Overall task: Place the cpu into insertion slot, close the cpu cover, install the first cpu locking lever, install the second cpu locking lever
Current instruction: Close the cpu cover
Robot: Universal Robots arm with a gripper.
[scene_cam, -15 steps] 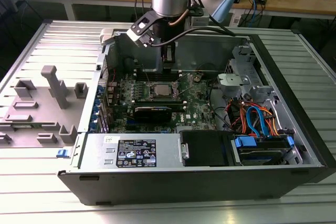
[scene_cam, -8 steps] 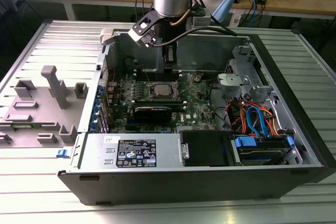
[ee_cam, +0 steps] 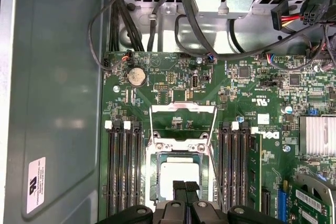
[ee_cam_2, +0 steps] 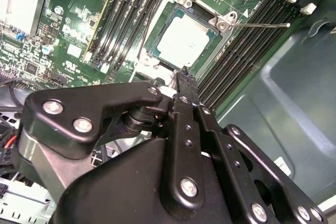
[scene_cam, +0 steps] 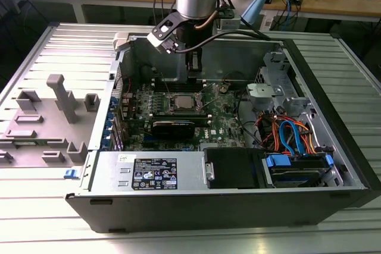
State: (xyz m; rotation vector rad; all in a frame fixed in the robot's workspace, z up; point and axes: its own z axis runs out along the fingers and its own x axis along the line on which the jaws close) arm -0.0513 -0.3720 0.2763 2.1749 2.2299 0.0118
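the gripper (ee_cam: 185, 189) is hanging close over the cpu (ee_cam: 178, 172) seated in the insertion slot (ee_cam: 154, 182), its fingers pinched together and gripping nothing.

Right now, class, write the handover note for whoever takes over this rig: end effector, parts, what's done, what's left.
End effector shut, empty, hovering by the insertion slot.
Cpu seated in the slot: done.
Cpu cover swung open, not closed.
Locking levers unlatched; one sticks out sideways.
Left: close cover, install both levers.
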